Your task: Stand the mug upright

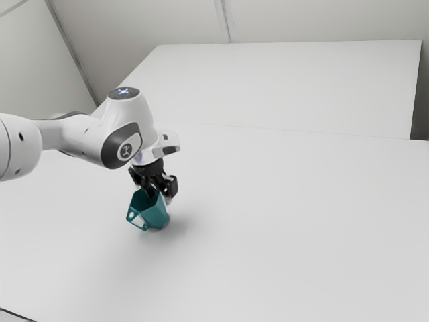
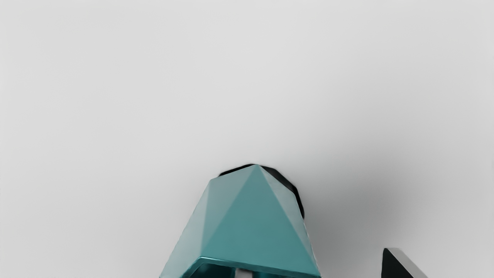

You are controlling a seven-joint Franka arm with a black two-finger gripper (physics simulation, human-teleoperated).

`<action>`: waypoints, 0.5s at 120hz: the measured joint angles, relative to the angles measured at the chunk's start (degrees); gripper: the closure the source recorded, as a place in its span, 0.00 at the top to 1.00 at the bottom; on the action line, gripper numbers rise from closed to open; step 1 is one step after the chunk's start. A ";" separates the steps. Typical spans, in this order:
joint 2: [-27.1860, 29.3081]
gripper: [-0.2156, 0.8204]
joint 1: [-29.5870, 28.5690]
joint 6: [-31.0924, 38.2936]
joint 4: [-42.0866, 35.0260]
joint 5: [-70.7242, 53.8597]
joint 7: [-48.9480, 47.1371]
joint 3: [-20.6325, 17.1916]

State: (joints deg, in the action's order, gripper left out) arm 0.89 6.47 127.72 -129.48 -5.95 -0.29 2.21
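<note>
Beside the arm (image 1: 75, 137), one camera looks down; the wrist view, closer, seemingly steeper, shares the mug (image 2: 256, 231).

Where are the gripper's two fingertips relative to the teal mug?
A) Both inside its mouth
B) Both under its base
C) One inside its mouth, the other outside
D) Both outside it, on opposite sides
C: in the wrist view one fingertip is within the mouth of the teal mug, while the other fingertip stands outside, with a gap between it and the wall.
</note>
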 joint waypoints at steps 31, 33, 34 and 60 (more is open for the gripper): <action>3.34 0.69 -0.22 -3.73 6.56 0.68 -0.24 -0.56; 3.38 0.70 -0.22 -4.47 7.56 0.78 -0.25 -0.60; 3.40 0.70 -0.21 -4.86 8.04 0.85 -0.25 -0.62; 3.17 0.75 -0.44 -17.63 21.22 2.63 -0.41 -0.56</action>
State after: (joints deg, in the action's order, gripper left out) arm 4.05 6.03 110.08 -108.26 -3.32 -0.71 1.64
